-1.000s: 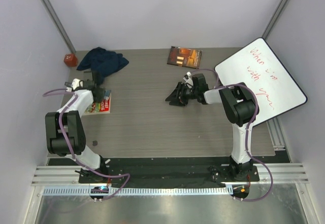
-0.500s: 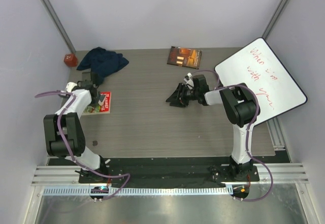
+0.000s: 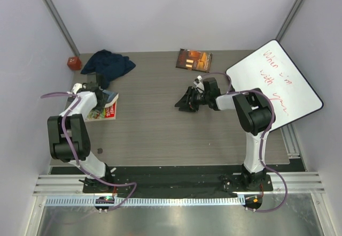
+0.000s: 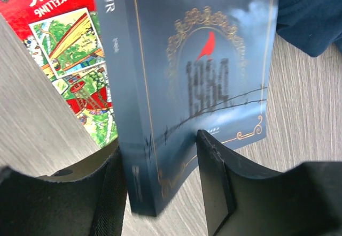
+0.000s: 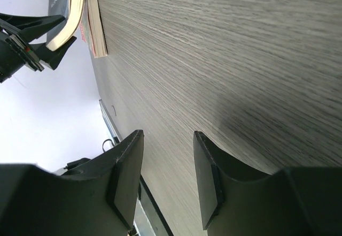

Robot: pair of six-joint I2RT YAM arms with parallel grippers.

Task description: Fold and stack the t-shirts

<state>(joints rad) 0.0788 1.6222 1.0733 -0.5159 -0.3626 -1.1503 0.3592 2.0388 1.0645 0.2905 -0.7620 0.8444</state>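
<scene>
One dark navy t-shirt point(image 3: 109, 65) lies crumpled at the back left of the table; its edge shows in the left wrist view point(image 4: 312, 11). My left gripper point(image 3: 103, 94) is just in front of it. Its jaws point(image 4: 160, 185) grip the lower corner of a blue "1984" book point(image 4: 192, 75), with the right finger point(image 4: 214, 177) against the cover. The book leans tilted over a red magazine point(image 4: 64, 38). My right gripper point(image 3: 183, 102) hovers open at mid-table with only bare wood between its fingers point(image 5: 168, 177).
A brown book point(image 3: 194, 59) lies at the back centre. A whiteboard point(image 3: 275, 83) with red writing leans over the right edge. A red ball-like object point(image 3: 74, 63) sits in the back left corner. A small dark bit point(image 3: 100, 151) lies near the front left.
My left jaws have widened around the blue book, which now leans over the red magazine. The left wrist shifted slightly. The right arm stayed put.
</scene>
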